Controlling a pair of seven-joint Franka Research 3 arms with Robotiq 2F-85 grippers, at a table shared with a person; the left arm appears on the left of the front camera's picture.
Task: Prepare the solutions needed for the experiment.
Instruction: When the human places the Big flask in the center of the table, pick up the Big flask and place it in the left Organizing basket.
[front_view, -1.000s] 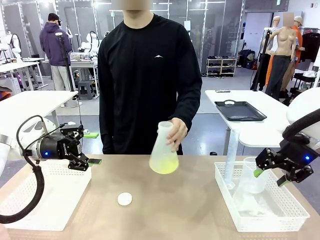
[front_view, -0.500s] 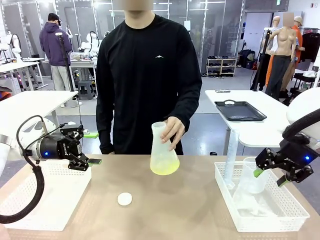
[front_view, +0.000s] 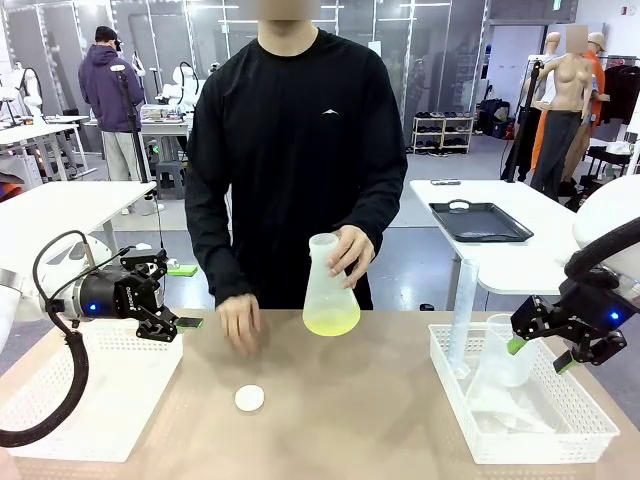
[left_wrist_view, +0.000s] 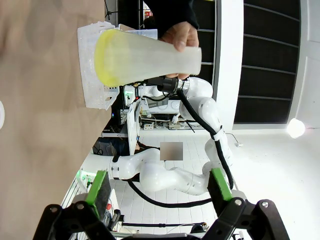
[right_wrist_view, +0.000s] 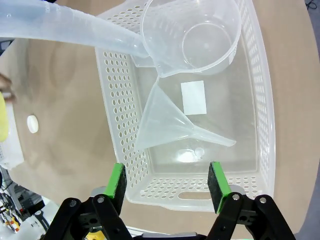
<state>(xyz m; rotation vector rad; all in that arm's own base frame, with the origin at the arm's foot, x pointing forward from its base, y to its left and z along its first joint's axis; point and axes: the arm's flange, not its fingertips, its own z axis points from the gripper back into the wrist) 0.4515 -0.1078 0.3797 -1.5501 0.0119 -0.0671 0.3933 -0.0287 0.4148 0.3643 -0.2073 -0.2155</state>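
**Front view:** A person stands at the 12 o'clock side of the tabletop (front_view: 400, 420). The person's hand (front_view: 350, 252) grips the neck of an upright clear flask (front_view: 326, 285). The solutions (front_view: 331, 322) form a shallow yellow-green layer in the flask's bottom, near the tabletop's middle toward 12 o'clock. The person's other hand (front_view: 240, 322) reaches down at the flask's 9 o'clock, and a white cap (front_view: 250, 398) lies at that hand's 6 o'clock. The left robot hand (front_view: 172, 325) hangs at 9 o'clock over a white basket (front_view: 95, 390). The right robot hand (front_view: 540, 355) hangs at 3 o'clock over a second basket (front_view: 540, 440), beside a beaker (front_view: 503, 352).

**Left wrist view:** The left robot hand's green pads stand wide apart with nothing between them. The flask lies sideways at 12 o'clock, and the solutions colour its wide end.

**Right wrist view:** The right robot hand is spread open and empty above the second basket. A funnel (right_wrist_view: 167, 125) lies at the centre, with the beaker at its 12 o'clock.
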